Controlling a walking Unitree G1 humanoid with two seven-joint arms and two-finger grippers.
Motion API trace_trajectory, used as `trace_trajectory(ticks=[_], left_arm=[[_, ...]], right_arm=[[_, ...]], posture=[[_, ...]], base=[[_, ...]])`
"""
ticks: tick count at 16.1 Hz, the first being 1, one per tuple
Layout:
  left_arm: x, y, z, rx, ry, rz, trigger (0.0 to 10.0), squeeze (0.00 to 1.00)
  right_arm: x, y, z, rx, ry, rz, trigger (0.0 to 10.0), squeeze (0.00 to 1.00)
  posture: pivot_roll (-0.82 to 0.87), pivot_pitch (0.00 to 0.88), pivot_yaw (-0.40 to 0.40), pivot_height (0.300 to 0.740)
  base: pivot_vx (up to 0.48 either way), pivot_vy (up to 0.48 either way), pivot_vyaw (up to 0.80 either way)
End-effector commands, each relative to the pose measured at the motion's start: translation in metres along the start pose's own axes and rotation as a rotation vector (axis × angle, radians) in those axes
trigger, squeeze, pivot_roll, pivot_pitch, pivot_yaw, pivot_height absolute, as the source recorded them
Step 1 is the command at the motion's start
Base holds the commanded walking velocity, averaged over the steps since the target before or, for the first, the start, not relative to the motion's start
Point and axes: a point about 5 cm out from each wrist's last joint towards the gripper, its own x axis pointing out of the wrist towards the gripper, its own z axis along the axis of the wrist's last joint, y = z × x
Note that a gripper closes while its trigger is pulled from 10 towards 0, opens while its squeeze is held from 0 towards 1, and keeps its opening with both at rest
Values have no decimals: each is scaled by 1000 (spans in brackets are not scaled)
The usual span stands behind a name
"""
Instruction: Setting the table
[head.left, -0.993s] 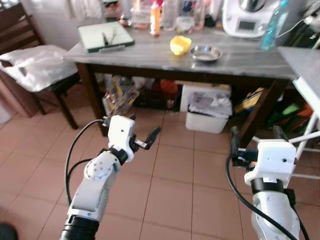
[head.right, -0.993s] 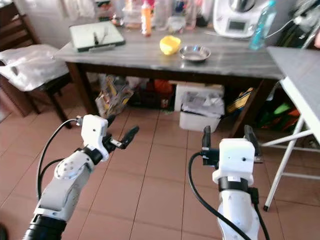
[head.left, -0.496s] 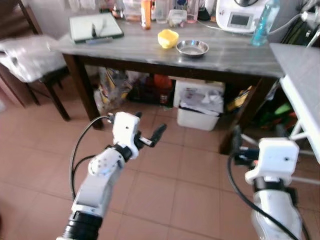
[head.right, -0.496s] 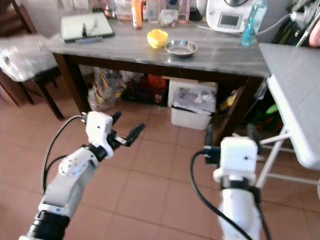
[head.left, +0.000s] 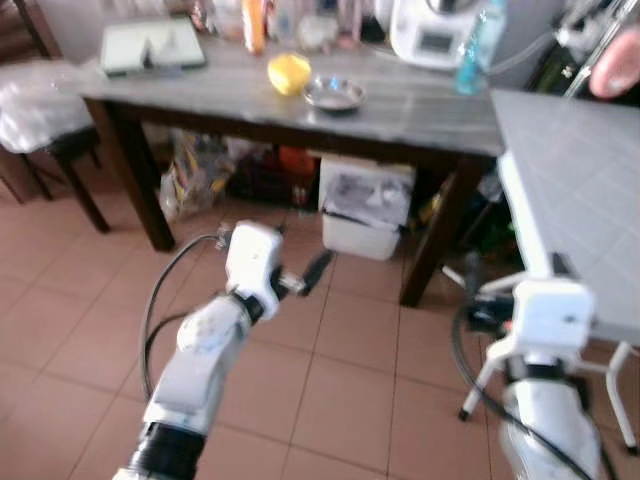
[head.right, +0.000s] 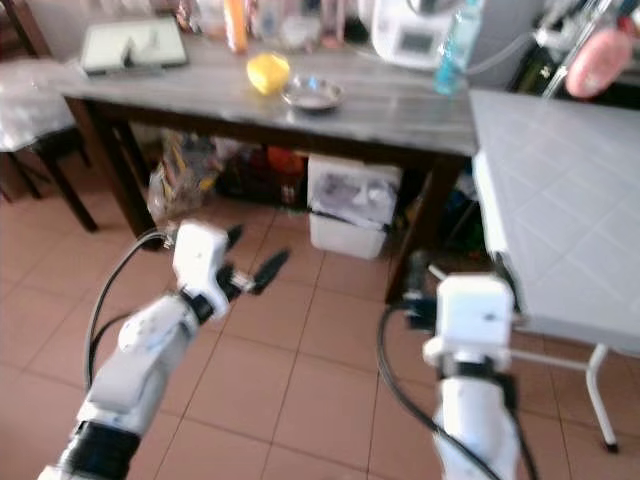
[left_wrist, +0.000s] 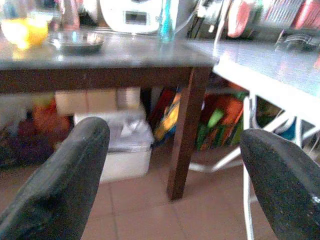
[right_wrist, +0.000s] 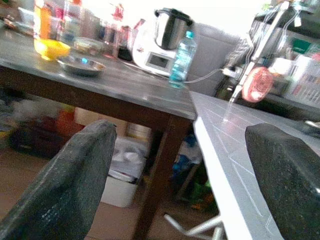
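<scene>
Across the top of the frame runs a dark-legged table with a grey marbled top (head.left: 400, 100); on it, upper centre, a shallow round steel dish (head.left: 334, 93) sits just beside a yellow bowl-like object (head.left: 288, 73). A white tiled folding table (head.left: 570, 190) fills the right edge. Lower left, the left gripper (head.left: 285, 262) hovers over terracotta floor tiles (head.left: 340, 370), fingers spread wide. Lower right, the right gripper (right_wrist: 180, 165) is spread wide too.
</scene>
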Motion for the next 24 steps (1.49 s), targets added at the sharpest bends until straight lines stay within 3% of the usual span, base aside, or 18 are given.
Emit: trace_trajectory(ticks=[1, 24], left_arm=[[3, -1, 7, 14, -22, -19, 10000, 0], [9, -9, 8, 27, -24, -59, 10000, 0]], right_arm=[[0, -5, 3, -15, -14, -12, 10000, 0], [-3, -9, 1, -2, 2, -58, 10000, 0]], posture=[[22, 94, -6, 740], [4, 124, 19, 740]], base=[[0, -480, 0], [0, -480, 0]])
